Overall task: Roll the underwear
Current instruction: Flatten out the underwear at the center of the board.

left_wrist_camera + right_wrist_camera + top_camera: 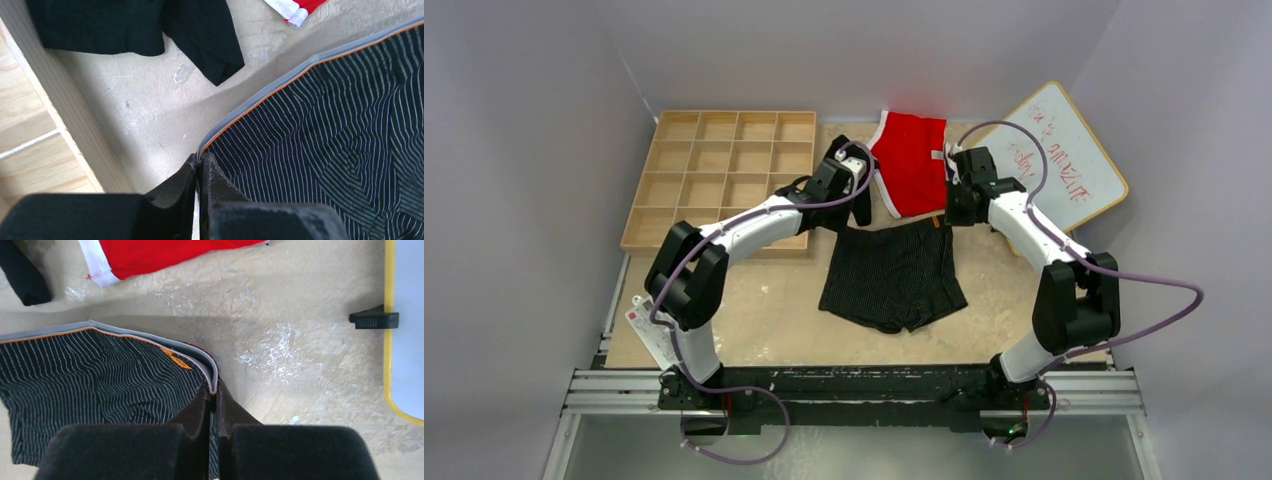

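Left tool (199, 164) and right tool (212, 391) clench opposite corners of underwear (894, 275); it stretches between them.

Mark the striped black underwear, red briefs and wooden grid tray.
striped black underwear (894, 275), top view, middle of the fabric.
red briefs (911, 160), top view, centre of the red panel.
wooden grid tray (686, 190), top view, bare compartment floor.

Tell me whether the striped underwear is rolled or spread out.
Spread out. The striped underwear is held spread with its waistband off the table, both legs showing, no roll begun; the left gripper and right gripper each pinch a waistband corner.
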Controlling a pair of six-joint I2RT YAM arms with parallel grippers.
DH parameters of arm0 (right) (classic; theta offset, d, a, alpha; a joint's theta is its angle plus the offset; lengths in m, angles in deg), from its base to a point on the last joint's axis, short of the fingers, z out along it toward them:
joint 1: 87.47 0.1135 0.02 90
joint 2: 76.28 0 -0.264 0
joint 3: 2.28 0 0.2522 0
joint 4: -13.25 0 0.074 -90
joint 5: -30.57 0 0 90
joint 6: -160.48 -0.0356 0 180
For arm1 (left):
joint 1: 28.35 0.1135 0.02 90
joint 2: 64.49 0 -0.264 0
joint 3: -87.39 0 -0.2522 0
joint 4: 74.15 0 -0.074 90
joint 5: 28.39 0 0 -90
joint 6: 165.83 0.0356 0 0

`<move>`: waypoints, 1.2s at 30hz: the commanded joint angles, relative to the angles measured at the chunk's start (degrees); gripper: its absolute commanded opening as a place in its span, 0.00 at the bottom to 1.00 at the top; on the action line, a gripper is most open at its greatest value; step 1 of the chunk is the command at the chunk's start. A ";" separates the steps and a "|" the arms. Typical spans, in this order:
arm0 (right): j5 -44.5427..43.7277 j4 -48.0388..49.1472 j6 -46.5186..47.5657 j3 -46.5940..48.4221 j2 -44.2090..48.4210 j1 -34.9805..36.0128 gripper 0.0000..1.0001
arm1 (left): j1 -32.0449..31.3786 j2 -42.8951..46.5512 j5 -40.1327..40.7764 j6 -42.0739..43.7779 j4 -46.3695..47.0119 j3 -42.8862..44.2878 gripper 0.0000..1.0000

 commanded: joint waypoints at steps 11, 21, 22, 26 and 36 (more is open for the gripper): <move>19.99 -16.22 1.84 3.63 33.98 -0.53 0.00 | 0.29 32.43 -15.07 0.08 -9.94 -5.07 0.00; 41.64 -33.83 5.99 15.07 46.26 -0.45 0.00 | -7.21 51.23 -22.11 -5.81 -27.80 -0.88 0.00; 39.81 -33.58 5.53 14.12 46.40 -0.44 0.00 | -7.22 51.14 -21.91 -5.96 -27.61 -0.93 0.00; 21.14 -28.02 3.33 4.76 43.63 -0.52 0.00 | -7.13 45.97 -14.86 -6.03 -22.50 -4.97 0.00; 11.15 -4.95 2.18 -7.93 12.21 -0.33 0.00 | -1.83 11.66 -5.65 -2.58 -2.64 -7.10 0.00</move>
